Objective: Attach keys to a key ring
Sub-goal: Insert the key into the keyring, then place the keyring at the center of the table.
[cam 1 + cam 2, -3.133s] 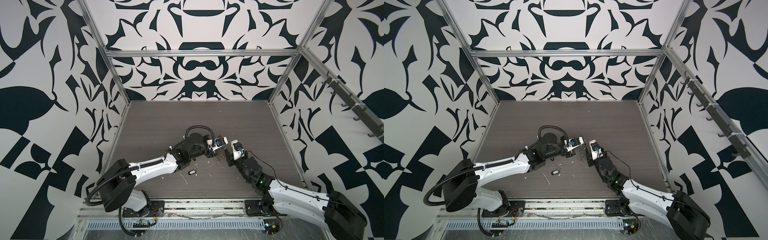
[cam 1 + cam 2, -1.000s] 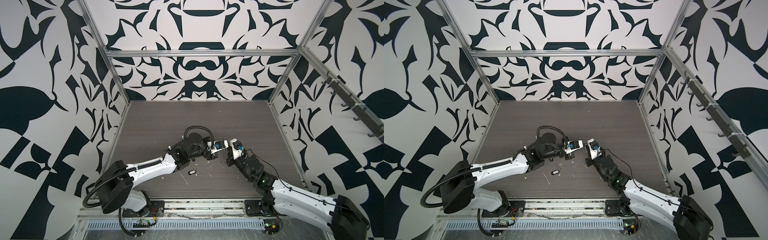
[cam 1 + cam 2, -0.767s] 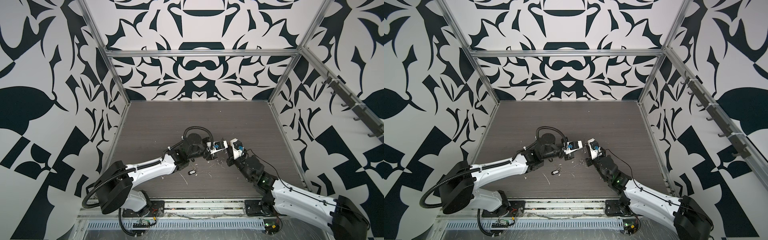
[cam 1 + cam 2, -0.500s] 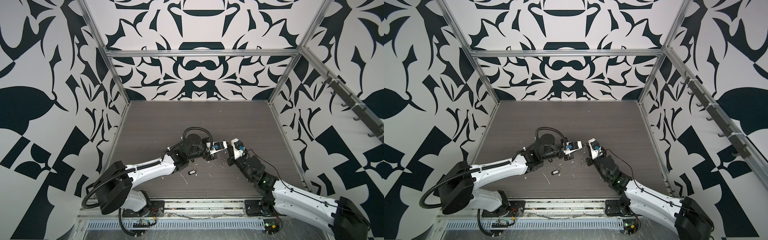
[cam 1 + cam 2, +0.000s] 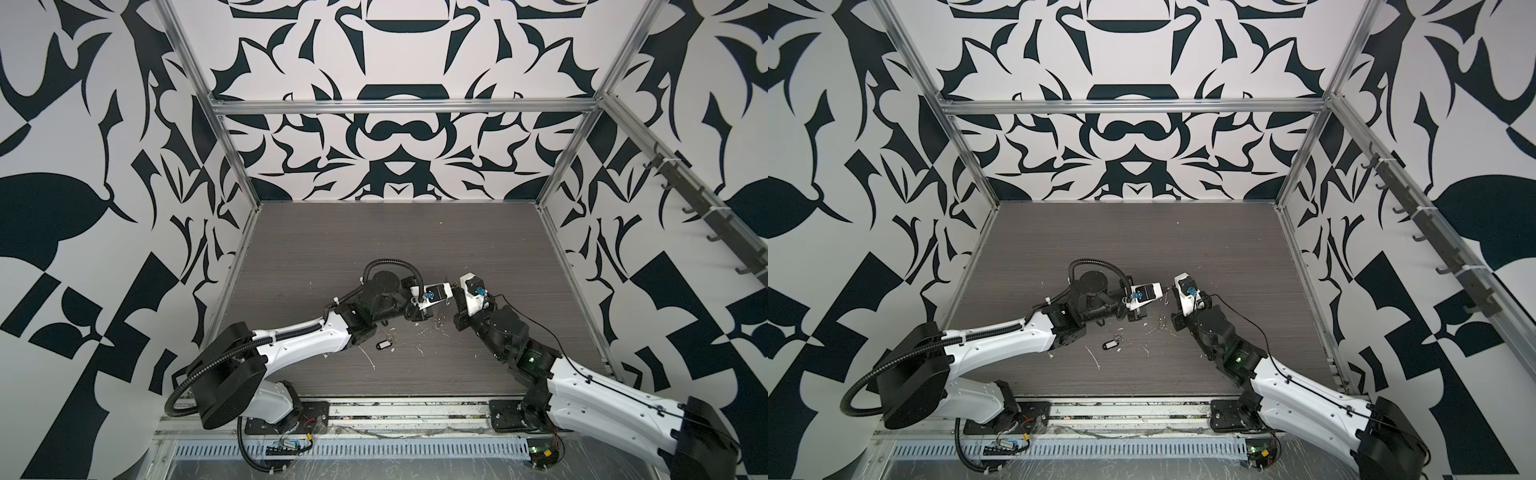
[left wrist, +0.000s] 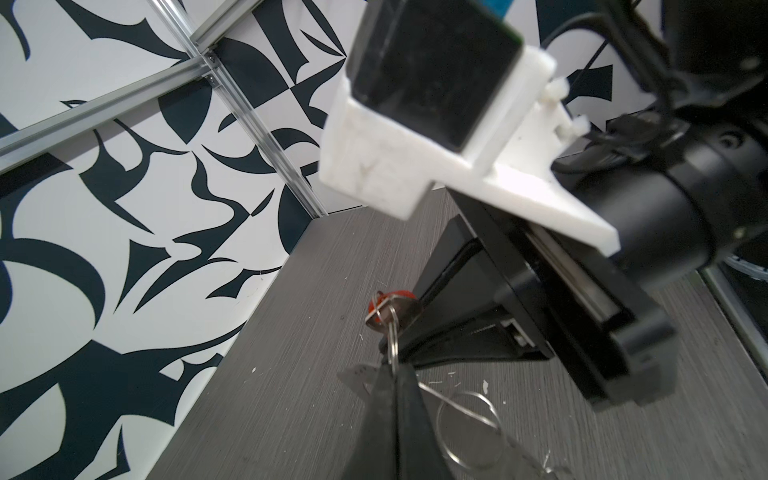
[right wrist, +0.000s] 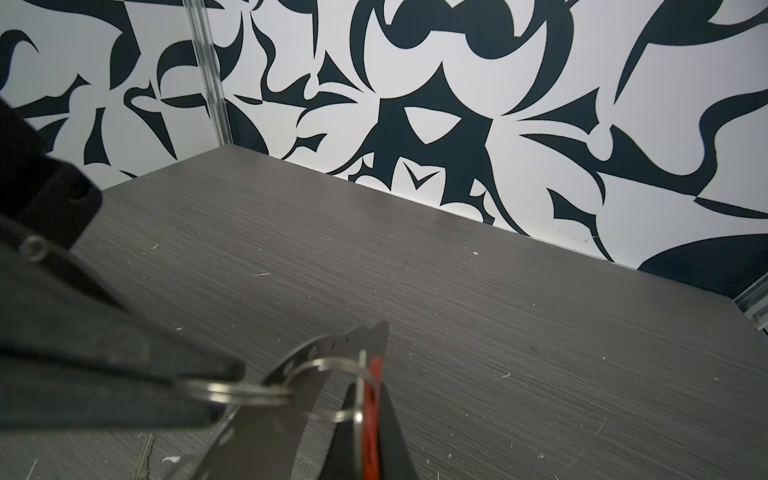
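My left gripper (image 6: 392,376) is shut on a small metal ring (image 7: 241,390) of the red-orange-tagged keys. A silver key (image 7: 328,353) hangs from that ring above the table. My right gripper (image 7: 365,411) is shut on the red-orange tag (image 7: 371,415) of the same bunch, so the bunch (image 5: 1167,293) hangs between the two grippers. A thin round wire hoop, apparently the key ring (image 6: 469,428), hangs above the table under the left gripper. The black-tagged keys (image 5: 383,345) lie loose on the table beside the left forearm.
White scraps and flecks (image 5: 432,328) litter the dark wood-grain table (image 5: 374,249) around the grippers. Patterned walls with metal frame posts (image 5: 232,166) close in the left, back and right sides. A rail of hooks (image 5: 706,208) runs along the right wall.
Both grippers stay shut and close together with the red-orange-tagged bunch between them. Over three seconds the right arm has stretched slightly forward, and in the last second hardly anything has moved.
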You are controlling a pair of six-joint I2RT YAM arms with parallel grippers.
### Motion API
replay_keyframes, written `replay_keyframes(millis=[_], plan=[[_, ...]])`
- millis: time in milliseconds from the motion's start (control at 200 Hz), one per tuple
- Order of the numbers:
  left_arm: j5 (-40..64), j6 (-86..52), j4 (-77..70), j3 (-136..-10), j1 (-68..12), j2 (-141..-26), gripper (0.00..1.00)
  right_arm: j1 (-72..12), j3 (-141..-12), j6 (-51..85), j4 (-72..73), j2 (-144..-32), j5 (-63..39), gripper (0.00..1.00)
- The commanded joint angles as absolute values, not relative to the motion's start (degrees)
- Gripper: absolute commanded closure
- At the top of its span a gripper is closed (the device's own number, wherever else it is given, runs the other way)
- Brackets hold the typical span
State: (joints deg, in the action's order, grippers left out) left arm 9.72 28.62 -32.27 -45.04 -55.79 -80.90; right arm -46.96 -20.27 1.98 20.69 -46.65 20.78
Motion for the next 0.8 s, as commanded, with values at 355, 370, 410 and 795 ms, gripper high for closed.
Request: replay_keyframes(millis=[355, 370, 410, 795], plan=[[5.0, 28.6, -43.6, -39.6, -55.6, -75.9, 0.38, -46.8, -35.3, 15.3, -12.4, -42.0, 27.8, 1.0], [4.7, 28.6, -43.9, -39.4, -55.6, -75.8, 0.36, -46.8, -35.4, 15.6, -12.8, -41.7, 27.8, 1.0], [3.8, 28.4, -44.7, -39.0, -55.5, -75.7, 0.33, -46.8, -35.6, 16.4, -13.6, -41.3, 28.2, 1.0], [-3.0, 27.9, -50.6, -36.2, -54.5, -74.4, 0.18, -46.8, -47.7, 8.6, -23.8, -43.7, 31.1, 1.0]])
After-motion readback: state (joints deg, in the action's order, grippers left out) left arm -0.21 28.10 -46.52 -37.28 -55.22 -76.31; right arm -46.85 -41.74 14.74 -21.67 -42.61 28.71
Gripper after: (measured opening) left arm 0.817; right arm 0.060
